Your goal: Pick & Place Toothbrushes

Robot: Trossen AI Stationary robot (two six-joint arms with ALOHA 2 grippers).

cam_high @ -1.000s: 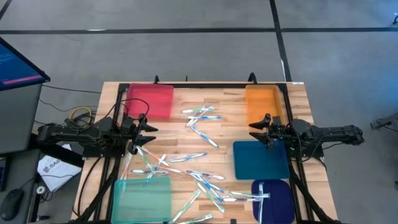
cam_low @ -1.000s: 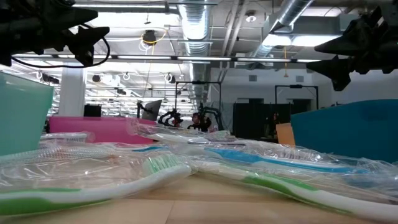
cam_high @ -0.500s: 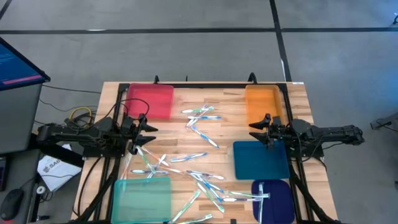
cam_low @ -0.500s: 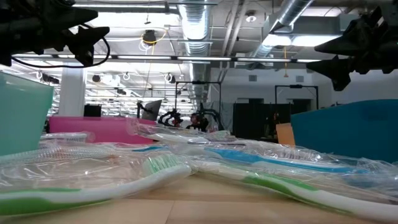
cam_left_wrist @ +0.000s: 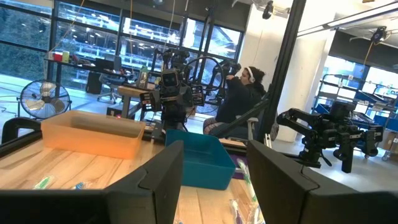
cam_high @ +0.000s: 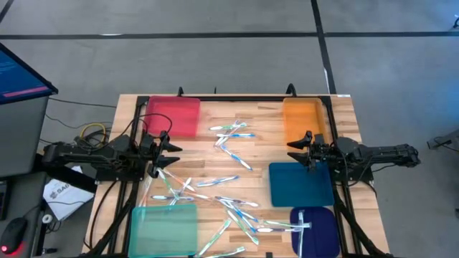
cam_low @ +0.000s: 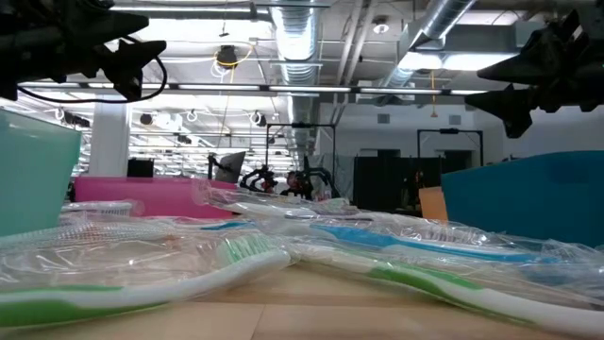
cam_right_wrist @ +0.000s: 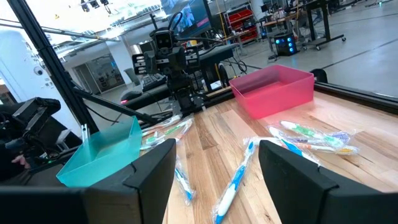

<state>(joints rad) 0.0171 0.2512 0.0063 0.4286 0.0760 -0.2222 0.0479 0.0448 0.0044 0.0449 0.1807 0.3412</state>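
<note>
While I look down on the bench from above, both arms hang over it with nothing in their fingers.

Nearest edge: I see a pale green tray point(cam_high: 163, 228) at the front left corner and a dark blue tray point(cam_high: 315, 233) at the front right, with one toothbrush lying across the dark blue one.

Toothbrushes, front group: most of the toothbrushes point(cam_high: 231, 213) lie scattered on the bare wood between those two trays, many in clear wrappers, crossing one another at loose angles; in the low view a green-and-white one point(cam_low: 142, 288) lies closest to the camera.

Teal tray: I see the teal tray point(cam_high: 301, 184) on the right side, just behind the dark blue one.

Left gripper: the left gripper point(cam_high: 171, 155) hovers over the table's left side, above the wood between the pale green tray and the red one, its jaws apart and holding nothing; its wrist view shows a clear gap between the two fingers point(cam_left_wrist: 163, 176).

Right gripper: the right gripper point(cam_high: 295, 150) hovers at the right, over the seam between the teal tray and the orange one, jaws likewise spread and bare, fingers point(cam_right_wrist: 154, 168) well apart.

Toothbrushes, far group: a smaller cluster point(cam_high: 231, 135) lies mid-table between the two rear trays.

Far edge: I see a red tray point(cam_high: 174, 116) at the rear left and an orange tray point(cam_high: 303, 119) at the rear right.

Beyond the table: a person point(cam_left_wrist: 239, 96) sits in the room behind.
</note>
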